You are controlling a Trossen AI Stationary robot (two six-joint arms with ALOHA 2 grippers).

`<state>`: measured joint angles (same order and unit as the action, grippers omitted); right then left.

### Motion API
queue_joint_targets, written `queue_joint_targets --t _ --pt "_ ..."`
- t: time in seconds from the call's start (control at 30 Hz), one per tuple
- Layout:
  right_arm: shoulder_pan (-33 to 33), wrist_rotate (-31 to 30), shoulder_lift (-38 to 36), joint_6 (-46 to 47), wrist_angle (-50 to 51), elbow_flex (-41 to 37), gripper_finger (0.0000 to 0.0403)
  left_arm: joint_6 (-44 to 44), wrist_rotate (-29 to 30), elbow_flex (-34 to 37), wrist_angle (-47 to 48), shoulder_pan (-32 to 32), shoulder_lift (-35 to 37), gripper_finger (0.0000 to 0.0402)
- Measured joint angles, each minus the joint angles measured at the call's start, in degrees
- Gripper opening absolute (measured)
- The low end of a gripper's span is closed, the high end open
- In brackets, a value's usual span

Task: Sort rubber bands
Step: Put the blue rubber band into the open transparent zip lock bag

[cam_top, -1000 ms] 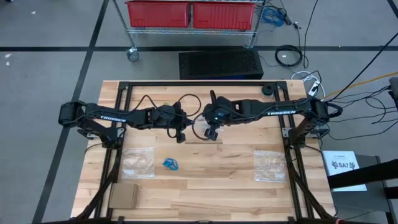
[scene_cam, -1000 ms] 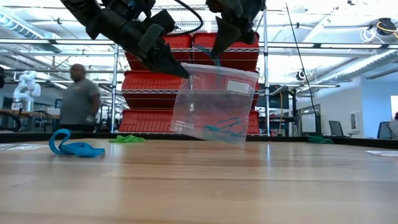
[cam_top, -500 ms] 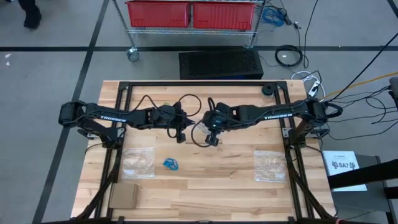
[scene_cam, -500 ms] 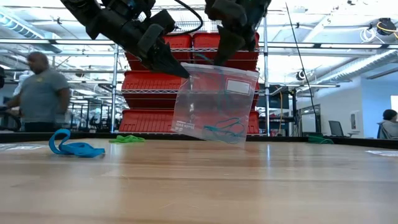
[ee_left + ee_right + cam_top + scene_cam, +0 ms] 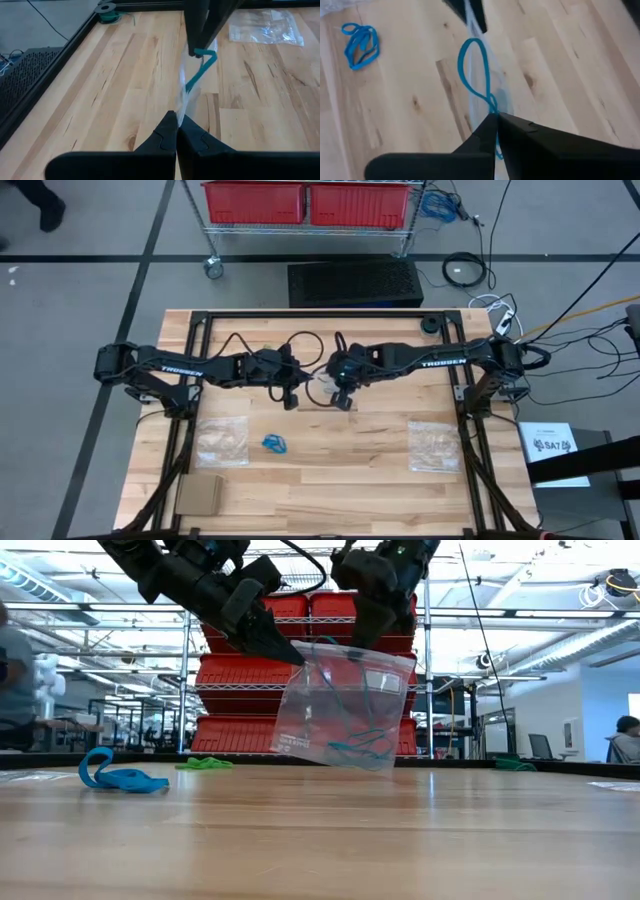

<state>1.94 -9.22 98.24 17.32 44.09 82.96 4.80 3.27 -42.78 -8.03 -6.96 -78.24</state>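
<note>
A flat clear plastic bag [image 5: 221, 442] lies at the left of the pale wooden surface [image 5: 330, 500], a bright blue rubber band cluster [image 5: 274, 444] beside it. Mid-surface, the left gripper [image 5: 290, 655] fingers pinch a hanging clear zip bag [image 5: 345, 705]; the right gripper [image 5: 496, 118] fingers clench a teal rubber band [image 5: 472, 70] at its mouth. Another clear bag [image 5: 434, 444] lies right.

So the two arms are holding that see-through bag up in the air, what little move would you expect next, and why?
Probably the right pincer lowers a little and opens, dropping its blue rubber band into the clear bag. That pincer is shut on the band right at the bag's top edge, while the left pincer pinches the bag's corner and holds it hanging above the table.
</note>
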Motion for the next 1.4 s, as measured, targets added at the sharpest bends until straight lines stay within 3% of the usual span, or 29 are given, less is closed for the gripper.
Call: queue_joint_targets --t 0.17,0.4,0.7,0.9,1.07,1.27,1.4 --pt "0.0 0.6 0.0 -0.3 0.8 0.0 0.0044 0.0 0.0 0.0 0.0 0.0 0.0 0.0" --pt "-0.6 0.6 0.0 -0.4 1.8 0.2 0.0135 0.0 0.0 0.0 0.0 0.0 0.0 0.0" --pt "-1.2 0.3 -0.1 -2.5 14.3 11.6 0.0207 0.0 0.0 0.0 0.0 0.0 0.0 0.0" --pt "-1.7 0.6 -0.1 -3.2 27.4 18.0 0.0209 0.0 0.0 0.0 0.7 0.0 0.0 0.0" --pt "-1.6 0.4 -0.6 0.5 38.4 17.3 0.0197 0.1 0.0 0.0 1.1 0.0 0.0 0.0" --pt "-2.8 4.0 -5.7 5.8 37.8 5.6 0.0169 0.1 0.0 0.0 1.7 0.0 0.0 0.0" --pt "-3.7 10.0 -13.0 10.0 27.7 -8.1 0.015 0.1 0.0 0.0 1.8 0.0 0.0 0.0"
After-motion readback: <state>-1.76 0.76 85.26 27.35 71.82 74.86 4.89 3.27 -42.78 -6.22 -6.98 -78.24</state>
